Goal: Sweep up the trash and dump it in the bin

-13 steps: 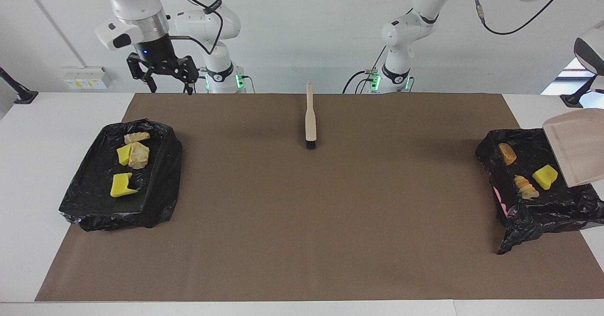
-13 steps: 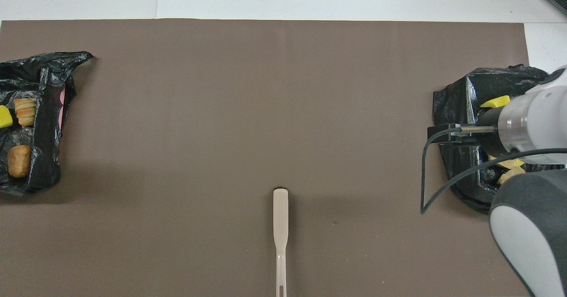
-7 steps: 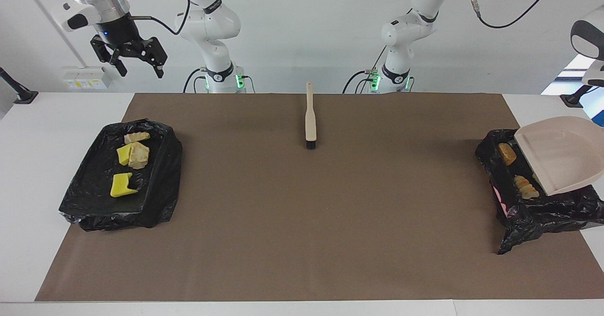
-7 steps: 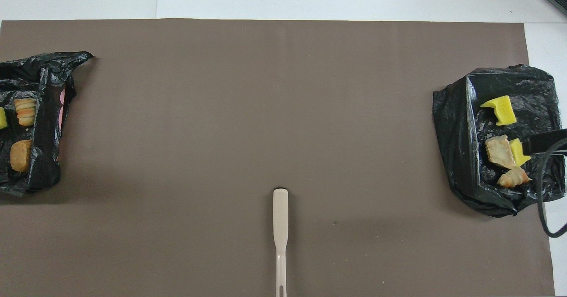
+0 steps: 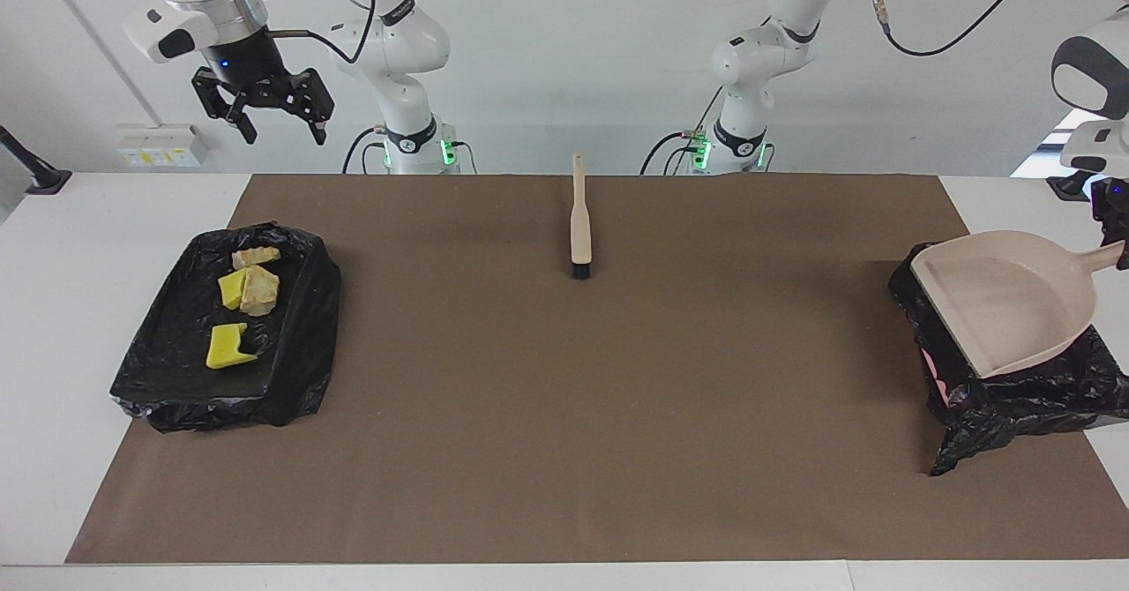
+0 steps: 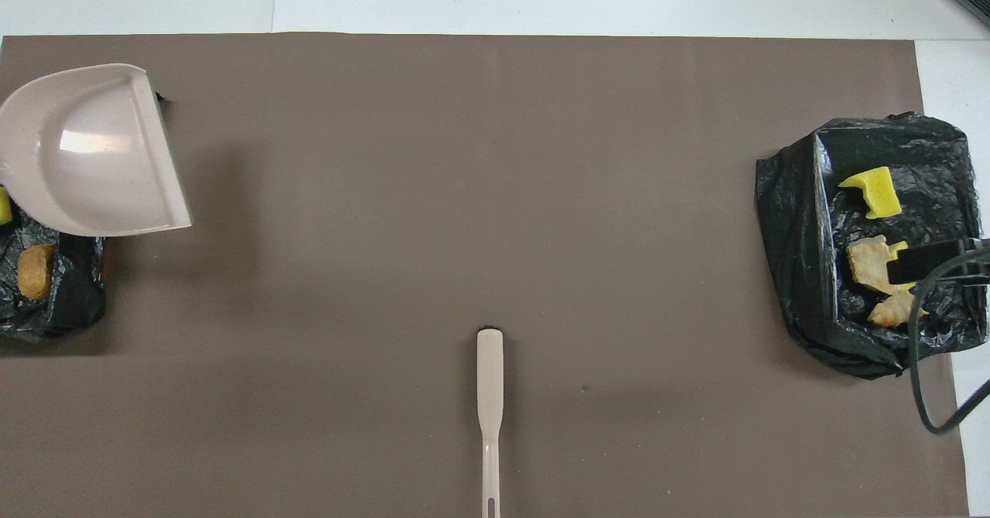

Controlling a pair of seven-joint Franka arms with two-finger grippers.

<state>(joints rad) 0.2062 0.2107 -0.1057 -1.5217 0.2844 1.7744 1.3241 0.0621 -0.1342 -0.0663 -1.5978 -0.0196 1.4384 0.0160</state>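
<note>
Two bins lined with black bags stand on the mat. In the bin at the right arm's end lie trash scraps: yellow chunks and tan lumps. A beige dustpan hangs nearly level and empty over the bin at the left arm's end. My left gripper is shut on its handle. The pan hides most of that bin; a brown lump shows beside it. My right gripper hangs open and empty, high over its bin's robot-side end.
A beige brush lies on the brown mat midway between the bins, near the robots, its handle toward them. White table borders the mat at both ends.
The dustpan has swung from a steep tilt to nearly level and now covers the scraps in its bin. My right gripper has risen slightly and stays open.
</note>
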